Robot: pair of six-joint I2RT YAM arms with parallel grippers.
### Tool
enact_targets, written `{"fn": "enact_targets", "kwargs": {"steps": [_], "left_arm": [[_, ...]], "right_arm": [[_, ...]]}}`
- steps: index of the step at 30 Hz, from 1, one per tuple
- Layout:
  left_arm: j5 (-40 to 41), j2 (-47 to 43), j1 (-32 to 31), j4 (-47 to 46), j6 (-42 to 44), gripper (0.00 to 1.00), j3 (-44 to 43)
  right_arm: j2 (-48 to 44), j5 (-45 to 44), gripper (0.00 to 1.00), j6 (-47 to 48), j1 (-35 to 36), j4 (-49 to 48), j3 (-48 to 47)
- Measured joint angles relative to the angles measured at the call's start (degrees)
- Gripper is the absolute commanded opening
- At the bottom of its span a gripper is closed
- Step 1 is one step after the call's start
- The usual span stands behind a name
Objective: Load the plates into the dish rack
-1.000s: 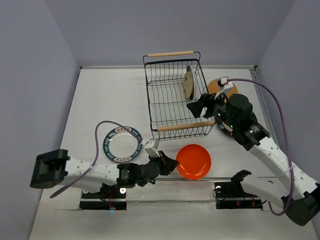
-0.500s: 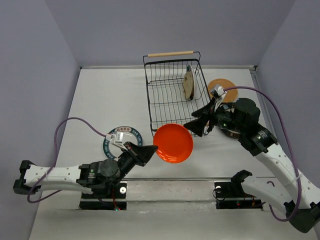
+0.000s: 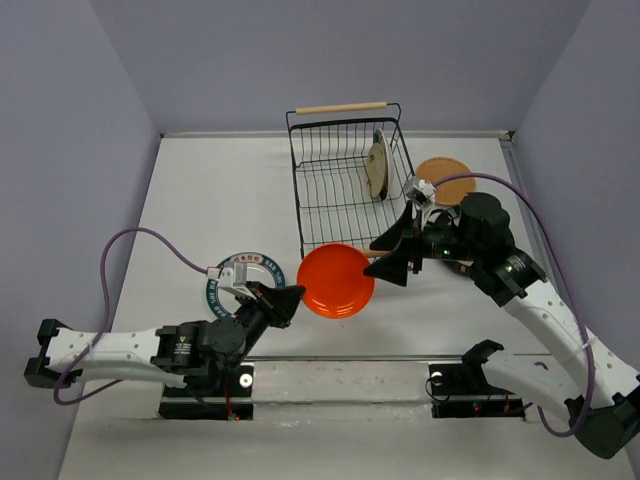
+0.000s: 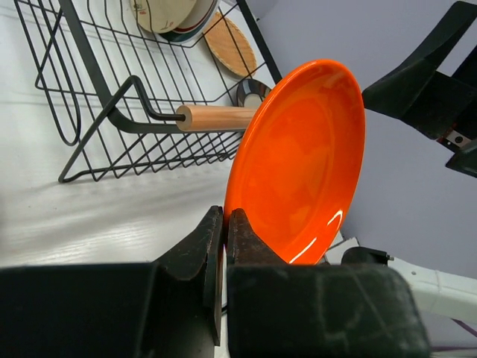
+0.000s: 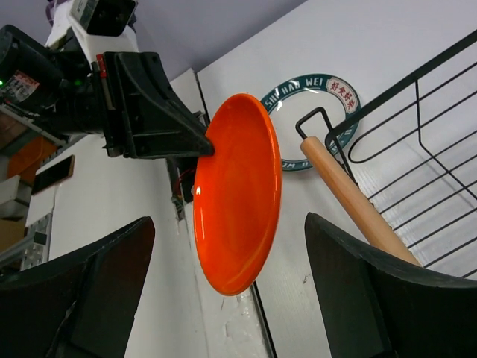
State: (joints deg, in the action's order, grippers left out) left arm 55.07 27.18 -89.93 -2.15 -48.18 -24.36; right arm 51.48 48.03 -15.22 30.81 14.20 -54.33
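Observation:
My left gripper [image 3: 292,294] is shut on the rim of the orange-red plate [image 3: 336,281] and holds it on edge above the table, in front of the dish rack [image 3: 348,193]. The plate also shows in the left wrist view [image 4: 302,160] and right wrist view [image 5: 238,192]. My right gripper [image 3: 392,256] is open, its fingers [image 5: 74,291] wide on either side of the plate without touching it. A beige plate [image 3: 377,166] stands in the rack. A green-rimmed white plate [image 3: 243,284] lies flat on the table. The tan woven plate [image 3: 444,179] lies right of the rack.
The rack's near wooden handle [image 4: 221,117] sits just behind the orange-red plate. A dark-rimmed plate [image 4: 253,91] is partly visible beyond the rack by the right arm. A metal rail [image 3: 340,361] runs along the table's front edge.
My left gripper lifted the orange-red plate off the table and carried it left and up, tilting it on edge. My right gripper swung from the rack toward the plate, open.

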Motion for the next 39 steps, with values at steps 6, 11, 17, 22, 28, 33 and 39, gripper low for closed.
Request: {"fn": "enact_targets", "kwargs": {"steps": [6, 11, 17, 22, 28, 33, 39], "left_arm": [[0.4, -1.7, 0.0, -2.9, 3.1, 0.05, 0.0], [0.5, -2.1, 0.0, -6.3, 5.7, 0.06, 0.0], [1.0, -1.5, 0.0, -9.7, 9.4, 0.84, -0.1], [3.1, -2.2, 0.0, -4.0, 11.2, 0.99, -3.9], [9.2, -6.1, 0.0, 11.4, 10.5, 0.99, -16.0], [12.6, -9.1, 0.0, 23.6, 7.0, 0.99, -20.2], [13.6, -13.9, 0.0, 25.6, 7.2, 0.99, -14.0]], "right_arm": [[3.8, -0.6, 0.85, -0.5, 0.0, -1.1, 0.9], [8.8, -1.2, 0.15, -1.7, 1.7, -1.6, 0.9], [8.9, -3.5, 0.07, -7.1, 2.9, -7.0, 1.9], [9.2, -13.2, 0.07, -9.2, 3.1, -9.5, -0.2], [19.8, -36.0, 0.07, -5.5, 3.1, -5.8, -15.0], [33.1, -57.0, 0.07, -0.6, 3.1, -2.6, -26.2], [46.7, -78.1, 0.07, 4.8, 3.0, 2.1, -33.6]]}}
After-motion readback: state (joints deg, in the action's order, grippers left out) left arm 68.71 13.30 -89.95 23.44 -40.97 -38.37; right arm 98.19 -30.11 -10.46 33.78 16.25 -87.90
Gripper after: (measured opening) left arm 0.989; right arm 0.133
